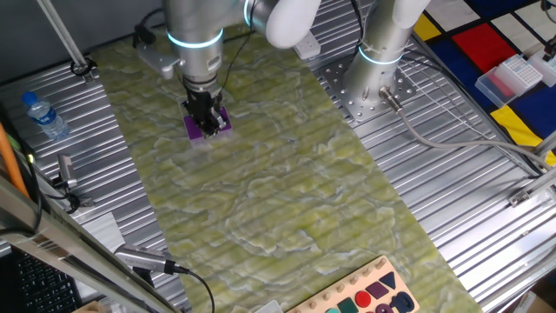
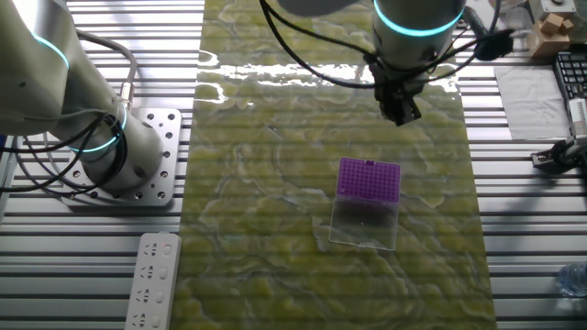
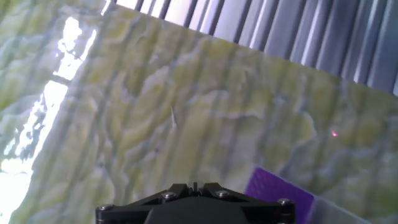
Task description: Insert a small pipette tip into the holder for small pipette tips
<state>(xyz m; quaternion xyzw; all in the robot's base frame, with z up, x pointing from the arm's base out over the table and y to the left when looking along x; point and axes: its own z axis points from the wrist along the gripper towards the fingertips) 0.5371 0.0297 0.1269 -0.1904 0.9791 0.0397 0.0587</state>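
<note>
The gripper point(image 2: 402, 112) hangs above the green mat point(image 2: 275, 229), and the holder point(image 2: 369, 178), a flat purple block, lies on the mat nearer the camera in the other fixed view, a little to the left of the fingers. It sits apart from them, with bare mat between. A clear lid or case point(image 2: 365, 223) adjoins the holder's near edge. In the one fixed view the gripper point(image 1: 202, 111) overlaps the holder point(image 1: 208, 124), so the gap cannot be judged from that side. The hand view shows only a corner of the holder point(image 3: 278, 191) at the lower right, beside the gripper body point(image 3: 194, 205), while a thin pale sliver point(image 3: 173, 116) lies on the mat ahead. It may be the tip, but it is too small to be sure. The fingers look drawn close together, yet whether they pinch a tip cannot be told; nothing is plainly seen between them. The holder's long axis runs roughly across the mat in the other fixed view. If a tip is already held, the coming move turns on shifting the gripper toward the holder until it stands over the block, then lowering straight down. If not, the sliver must be fetched first. The second arm base point(image 2: 92, 128) stands well off to the left and plays no part.
</note>
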